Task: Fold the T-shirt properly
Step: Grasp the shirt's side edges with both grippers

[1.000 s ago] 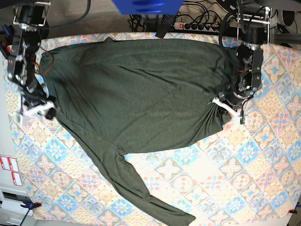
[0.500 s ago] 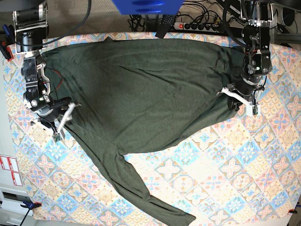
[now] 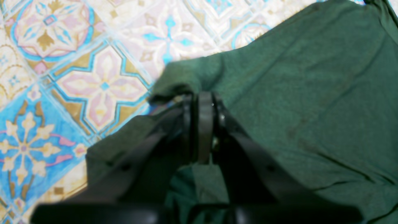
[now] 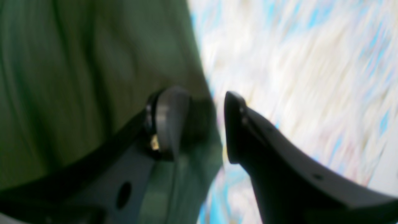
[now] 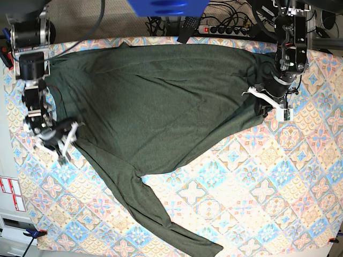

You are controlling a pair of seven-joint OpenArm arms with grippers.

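Note:
The dark olive-green T-shirt [image 5: 161,107] lies spread across the patterned tablecloth [image 5: 268,203], with one long sleeve [image 5: 161,214] trailing toward the front edge. My left gripper [image 5: 266,107] is at the shirt's right edge, and the left wrist view shows it [image 3: 199,99] shut on a pinched fold of the fabric [image 3: 311,93]. My right gripper [image 5: 65,140] hovers at the shirt's left edge. In the blurred right wrist view it [image 4: 202,121] is open, with one finger [image 4: 169,118] over the cloth [image 4: 77,77] and the other over the table.
A power strip [image 5: 225,29] with cables lies behind the table's back edge, and a blue object [image 5: 166,6] hangs at the top centre. Red-and-white labels [image 5: 10,193] mark the floor beyond the left edge. The front right of the tablecloth is bare.
My left gripper has drawn the shirt's right edge up and back. My right gripper has turned and come down at the shirt's left edge.

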